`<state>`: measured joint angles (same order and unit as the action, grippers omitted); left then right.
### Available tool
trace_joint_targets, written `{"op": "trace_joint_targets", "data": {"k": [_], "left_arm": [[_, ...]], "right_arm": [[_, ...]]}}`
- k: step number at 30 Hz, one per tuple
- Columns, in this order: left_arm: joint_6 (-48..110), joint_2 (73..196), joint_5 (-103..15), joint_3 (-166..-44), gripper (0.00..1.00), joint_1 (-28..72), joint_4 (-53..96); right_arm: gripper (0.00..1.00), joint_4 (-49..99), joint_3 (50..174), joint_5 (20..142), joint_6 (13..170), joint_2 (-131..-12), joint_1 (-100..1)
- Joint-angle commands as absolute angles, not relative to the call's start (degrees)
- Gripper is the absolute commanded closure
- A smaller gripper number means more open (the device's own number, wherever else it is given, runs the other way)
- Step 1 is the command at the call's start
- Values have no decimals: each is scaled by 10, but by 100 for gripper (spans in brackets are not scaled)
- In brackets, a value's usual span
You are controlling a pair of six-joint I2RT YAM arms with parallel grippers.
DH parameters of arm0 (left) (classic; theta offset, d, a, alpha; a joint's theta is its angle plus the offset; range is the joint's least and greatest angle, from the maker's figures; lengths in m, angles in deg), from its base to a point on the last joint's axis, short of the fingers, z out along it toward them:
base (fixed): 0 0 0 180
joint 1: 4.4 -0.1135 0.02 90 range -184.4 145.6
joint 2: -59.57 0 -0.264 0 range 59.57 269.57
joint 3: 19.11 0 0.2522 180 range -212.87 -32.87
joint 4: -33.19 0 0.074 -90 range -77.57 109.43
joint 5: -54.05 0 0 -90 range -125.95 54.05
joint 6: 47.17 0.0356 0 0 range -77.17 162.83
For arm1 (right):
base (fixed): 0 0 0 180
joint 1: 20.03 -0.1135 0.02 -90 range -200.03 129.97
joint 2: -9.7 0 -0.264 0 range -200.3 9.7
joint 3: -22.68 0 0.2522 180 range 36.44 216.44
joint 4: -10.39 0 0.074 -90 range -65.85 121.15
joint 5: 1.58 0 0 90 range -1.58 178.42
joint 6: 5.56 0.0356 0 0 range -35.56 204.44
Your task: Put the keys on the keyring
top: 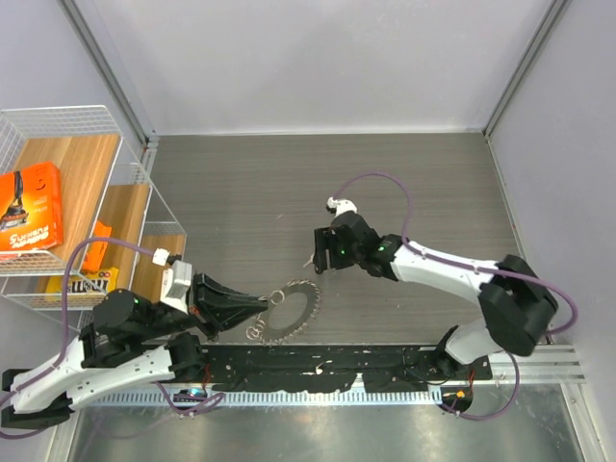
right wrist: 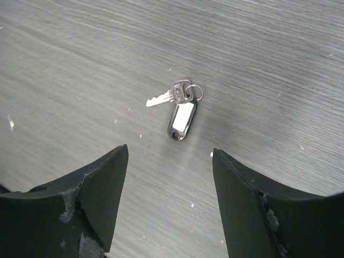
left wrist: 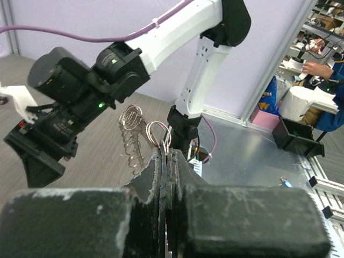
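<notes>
The table [right wrist: 80,59] is grey, matt and streaked like wood. On it lies a small key [right wrist: 159,99] of shiny silver metal with a glossy black plastic tag [right wrist: 181,119]. The keyring [top: 312,300] is thin bright metal. The right gripper's fingers [right wrist: 99,185] are matt black, scuffed white.

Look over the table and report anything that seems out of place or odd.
One small key with a dark tag lies alone on the table, apart from the keyring pinched in the left end effector. Nothing looks spilled.
</notes>
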<state>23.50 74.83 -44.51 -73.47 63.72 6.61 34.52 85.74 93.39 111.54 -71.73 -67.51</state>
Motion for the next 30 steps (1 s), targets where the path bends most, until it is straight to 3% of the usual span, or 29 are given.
{"op": "trace_joint_targets", "data": {"k": [1,18,25,30], "left_arm": [[223,732,-423,-733,100,637,108],[230,677,-415,-717,100,636,73],[231,660,-414,-722,100,636,55],[232,656,-415,-720,100,636,54]], "right_arm": [[30,290,908,970,1179,-776,-676],[34,300,976,1034,1305,-925,-675],[39,314,983,1063,1330,-943,-676],[48,322,976,1061,1337,-947,-675]]}}
